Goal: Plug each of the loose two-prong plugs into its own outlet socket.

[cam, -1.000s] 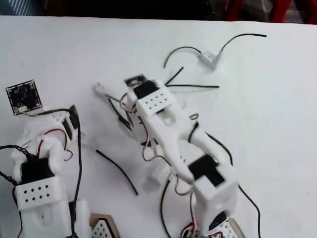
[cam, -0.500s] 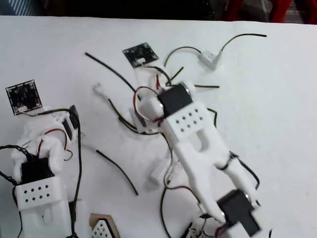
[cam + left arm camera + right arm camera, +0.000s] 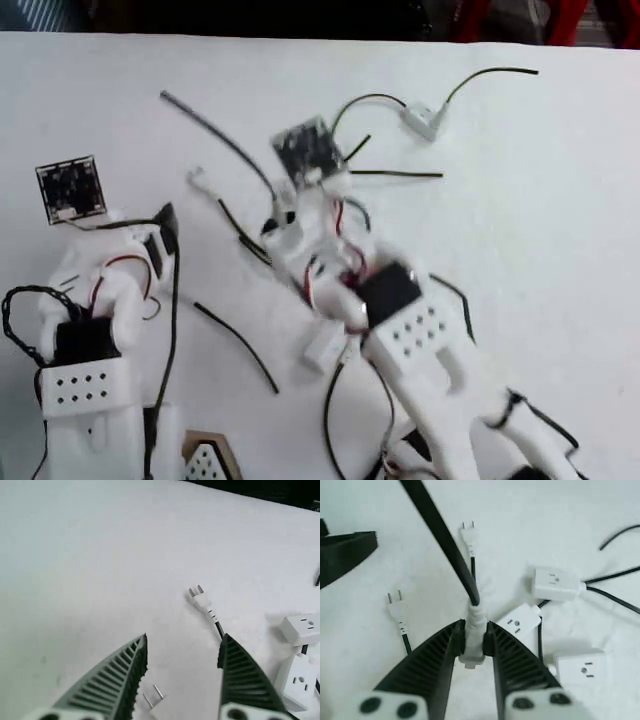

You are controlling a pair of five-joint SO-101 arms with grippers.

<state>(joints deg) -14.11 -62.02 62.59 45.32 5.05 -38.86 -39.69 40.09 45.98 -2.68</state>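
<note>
No writing, number, label or sign can be read anywhere. The white outlet socket on the surface shows its slots and no legible print. The same is true of the white plug lying near it. The dark square board on an arm's wrist carries pale specks too small to read.

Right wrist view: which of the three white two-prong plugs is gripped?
The white plug on the thick black cord, clamped in the right gripper. A second plug and a third plug lie loose on the white table, prongs bare.
</note>
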